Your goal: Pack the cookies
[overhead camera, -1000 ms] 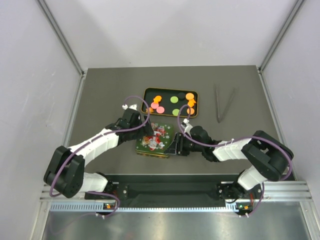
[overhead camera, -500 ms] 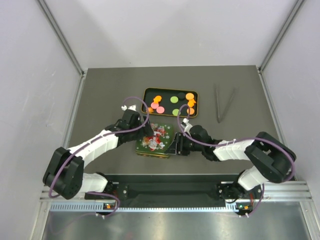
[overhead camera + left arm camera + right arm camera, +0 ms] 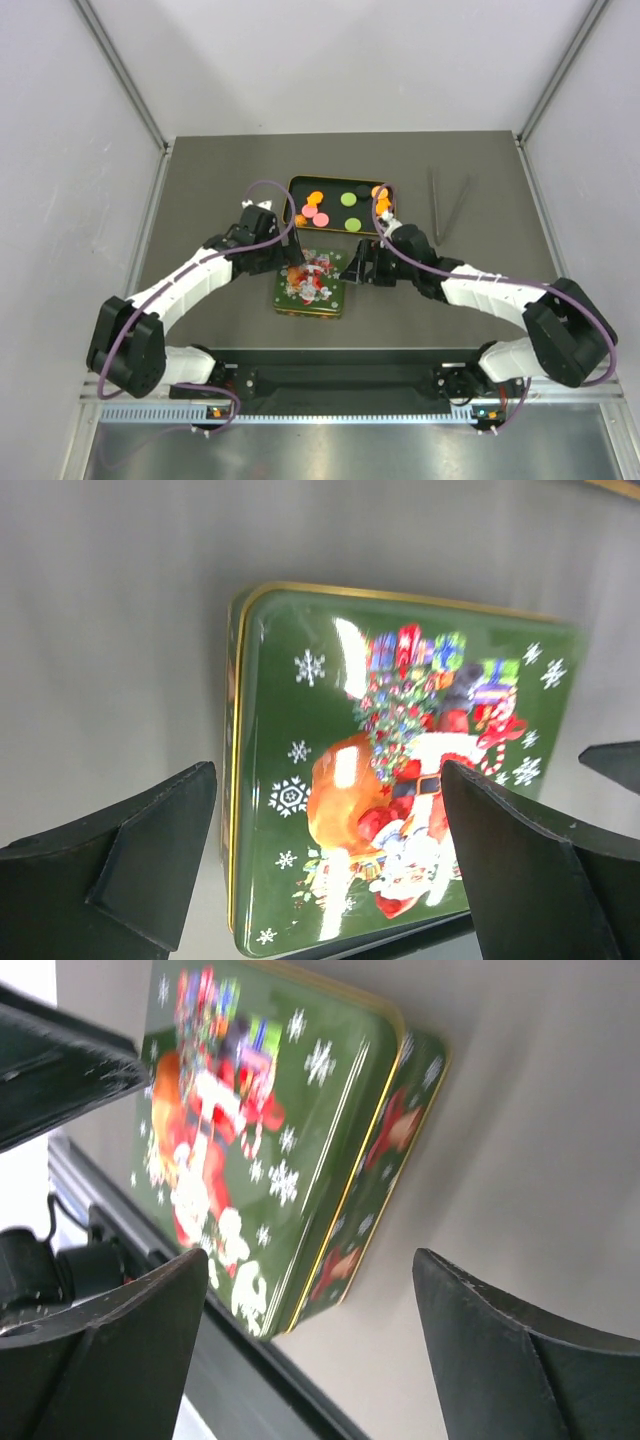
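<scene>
The cookies (image 3: 315, 198) are small orange, pink, green and dark discs lying in a dark gold-rimmed tray (image 3: 340, 179) at the back of the table. In front of the tray a green Christmas tin (image 3: 310, 283) lies flat with its lid on. My left gripper (image 3: 288, 256) hovers open over the tin's far left corner. The left wrist view shows the tin lid (image 3: 400, 730) under the left gripper (image 3: 328, 780). My right gripper (image 3: 360, 265) stands open just off the tin's right edge. In the right wrist view the tin (image 3: 270, 1110) shows between the right gripper's open fingers, untouched.
A pair of dark tongs (image 3: 450, 205) lies at the right back of the table. The rail with the arm bases (image 3: 340, 378) runs along the near edge, just in front of the tin.
The right gripper has opened, let go of the tin's right edge and drawn back towards the tray. The left gripper has lifted away slightly. The tin has shifted a little.
</scene>
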